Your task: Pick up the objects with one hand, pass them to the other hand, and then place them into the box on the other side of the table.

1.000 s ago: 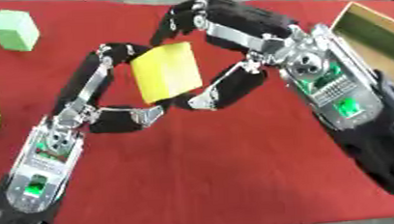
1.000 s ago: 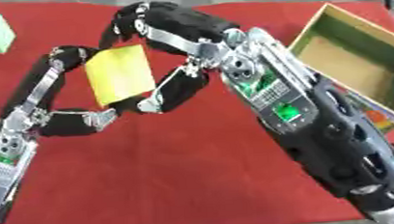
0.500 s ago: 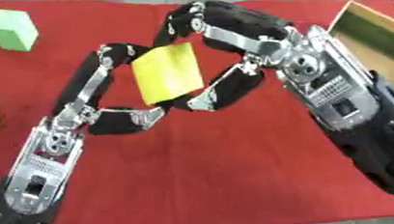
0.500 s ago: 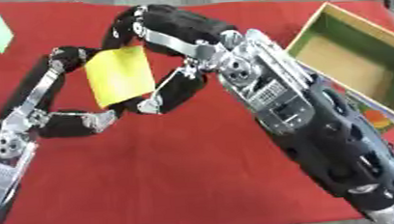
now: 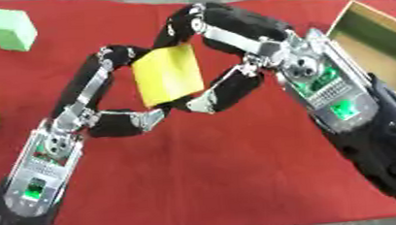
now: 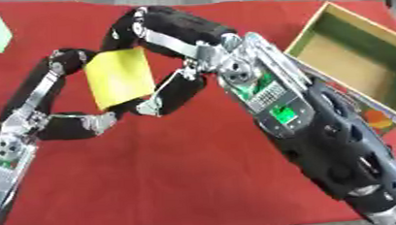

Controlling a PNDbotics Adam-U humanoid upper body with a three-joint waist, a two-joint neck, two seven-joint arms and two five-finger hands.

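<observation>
**Yellow block held between both hands, little changed**

The yellow block (image 5: 168, 75) hangs above the red tabletop (image 5: 204, 172), pinched by the left hand (image 5: 108, 109) and the right hand (image 5: 232, 59), fingers of both curled round it. Against a second ago the pair sit much the same. The wooden box (image 6: 360, 62) lies right; a green cube (image 5: 12, 30) far left.

Tilted yellow block (image 5: 169, 74) between both hands
</observation>
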